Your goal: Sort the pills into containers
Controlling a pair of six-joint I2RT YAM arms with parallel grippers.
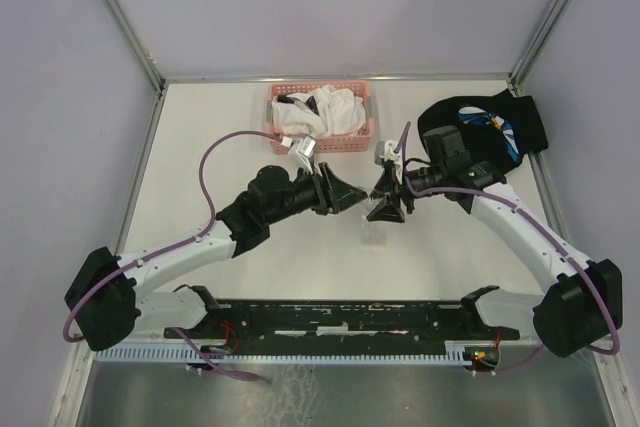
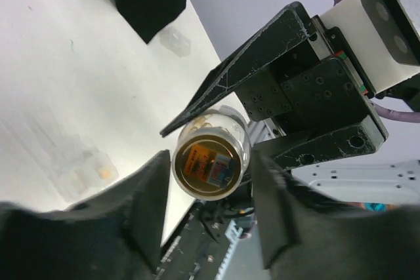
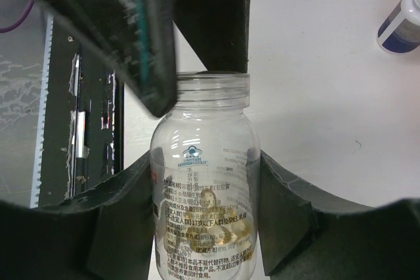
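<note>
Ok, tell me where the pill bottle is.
The pill bottle is clamped in the right claw at mid-table; in the top view that is between the pink basket and the clear box, facing the left claw.

Pink mesh basket (image 1: 345, 142) sitting at far middle of white tabletop (image 1: 300, 267). White cloths (image 1: 335, 107) bulging over its rim. Black fabric item (image 1: 515, 117) lying at far right, blue-and-white patch showing on it. 1 white bottle with dark blue label (image 3: 401, 23) showing on tabletop at upper right corner of right wrist view, frame edge cutting it off. Black rail (image 1: 340, 315) running along near edge. 2 metal posts (image 1: 120, 17) rising at far corners, pale lilac walls (image 1: 340, 7) closing in behind.
</note>
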